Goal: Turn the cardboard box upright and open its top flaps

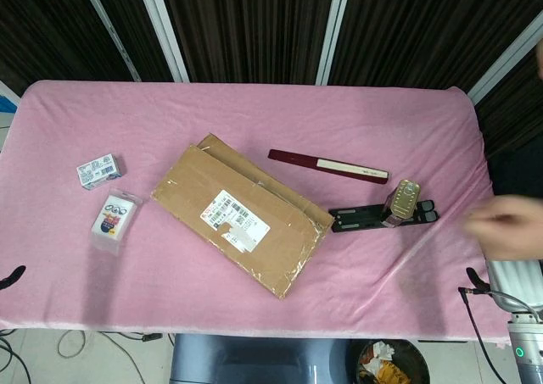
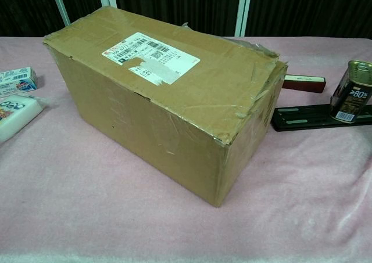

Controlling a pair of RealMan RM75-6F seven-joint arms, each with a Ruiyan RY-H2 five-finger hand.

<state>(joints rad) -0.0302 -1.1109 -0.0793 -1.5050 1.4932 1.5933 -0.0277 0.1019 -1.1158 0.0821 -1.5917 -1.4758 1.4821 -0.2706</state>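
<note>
We see the robot hands only at the edges of the head view, so hand state can't be told; the blurred shape right of the box (image 1: 242, 213) is unidentifiable. The box lies mid-table on its side, flaps shut, contents hidden. Left of it: a small carton (image 1: 99, 171) and a packet (image 1: 114, 219). Right of it: a tin (image 1: 403, 201). Risk: tipping the box may sweep these off.

Robot body at this moment: part of the right hand (image 1: 519, 303) is showing, at the lower right edge of the head view, a grey housing with a cable. The tip of the left hand is appearing at the left edge of that view; neither hand is appearing in the chest view.
</note>
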